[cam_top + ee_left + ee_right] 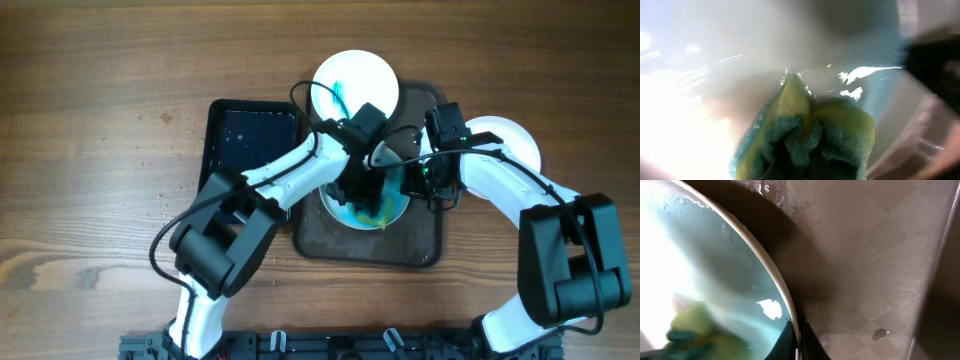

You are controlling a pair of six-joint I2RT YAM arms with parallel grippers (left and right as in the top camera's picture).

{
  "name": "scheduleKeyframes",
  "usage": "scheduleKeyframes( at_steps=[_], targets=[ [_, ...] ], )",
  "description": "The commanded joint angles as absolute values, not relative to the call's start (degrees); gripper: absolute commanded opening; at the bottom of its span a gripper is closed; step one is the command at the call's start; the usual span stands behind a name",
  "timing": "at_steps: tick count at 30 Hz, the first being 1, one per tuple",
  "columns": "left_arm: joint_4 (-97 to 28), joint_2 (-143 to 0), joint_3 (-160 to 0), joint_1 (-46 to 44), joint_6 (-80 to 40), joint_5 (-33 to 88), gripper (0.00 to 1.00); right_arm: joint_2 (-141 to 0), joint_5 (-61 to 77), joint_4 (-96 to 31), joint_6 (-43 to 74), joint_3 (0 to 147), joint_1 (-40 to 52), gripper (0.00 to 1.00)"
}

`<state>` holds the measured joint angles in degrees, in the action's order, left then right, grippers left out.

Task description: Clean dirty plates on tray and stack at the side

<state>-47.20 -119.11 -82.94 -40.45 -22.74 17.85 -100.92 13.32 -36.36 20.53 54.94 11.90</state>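
Observation:
A white plate (392, 212) smeared with blue-green lies on the brown tray (420, 250). My left gripper (362, 190) is shut on a yellow-green sponge (810, 135) and presses it on the plate's wet surface (740, 65). My right gripper (418, 180) is shut on the plate's right rim (785, 305), one finger on each side of the edge (797, 340). The sponge also shows in the right wrist view (695, 327). A second dirty plate (355, 82) with a blue smear lies at the tray's far edge. A clean white plate (510, 140) sits on the table to the right of the tray.
A black tray stands left of the brown tray. The wooden table (90, 150) surrounds everything. The tray's textured floor (880, 270) shows beside the plate.

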Motion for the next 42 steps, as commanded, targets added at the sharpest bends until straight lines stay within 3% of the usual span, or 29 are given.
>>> scheduleKeyframes(
  at_steps=[1,6,10,11,12,13,14,16,17,20,25,34,38,42],
  targets=[
    [-52.2,-112.4,-81.8,-36.5,-31.2,1.1,0.04,-103.6,9.0,-38.2,21.0,52.8,11.6,0.04],
    [-56.3,-97.4,-81.8,-32.9,-31.8,-0.4,0.04,-103.6,9.0,-38.2,20.8,52.8,11.6,0.04],
    [-62.5,-92.6,-81.7,-24.6,-31.7,-9.0,0.04,-103.6,11.6,-36.5,14.6,52.8,11.6,0.04],
    [-62.5,-93.1,-81.0,-22.5,-31.3,-10.0,0.04,-103.6,12.0,-35.8,13.2,52.8,11.6,0.06],
    [-61.7,-93.4,-79.9,-20.8,-30.3,-9.9,0.04,-103.6,12.0,-35.0,12.4,52.8,11.6,0.13],
    [-60.2,-94.0,-78.0,-18.9,-30.2,-9.9,0.04,-103.6,12.1,-34.5,12.1,52.8,11.6,0.13],
    [-57.5,-95.0,-75.1,-16.8,-30.2,-9.5,0.04,-103.6,12.9,-34.6,12.1,52.8,11.6,0.04],
    [-52.1,-96.7,-70.2,-14.4,-27.1,-5.3,0.04,-103.6,16.4,-35.0,12.2,52.8,11.6,0.04],
    [-48.9,-97.6,-67.4,-13.5,-25.6,-1.0,0.13,-103.6,18.5,-35.2,12.2,52.8,11.6,0.04],
    [-47.1,-97.4,-66.7,-13.0,-25.7,2.3,0.56,-102.7,18.9,-36.9,12.2,52.9,11.6,0.04],
    [-50.6,-92.4,-71.3,-12.8,-25.7,2.4,0.98,-96.9,15.2,-43.1,12.0,56.3,11.6,0.04],
    [-54.1,-75.8,-76.1,-6.2,-26.2,2.4,1.0,-92.4,14.8,-58.9,12.0,77.7,14.8,0.04],
    [-54.3,-69.5,-76.1,-2.1,-26.2,4.2,1.0,-93.3,9.5,-56.7,15.3,83.2,20.2,0.04],
    [-55.3,-64.6,-76.1,-0.8,-26.2,5.1,1.0,-98.5,-0.6,-44.5,19.1,84.5,30.1,0.04]
  ],
)
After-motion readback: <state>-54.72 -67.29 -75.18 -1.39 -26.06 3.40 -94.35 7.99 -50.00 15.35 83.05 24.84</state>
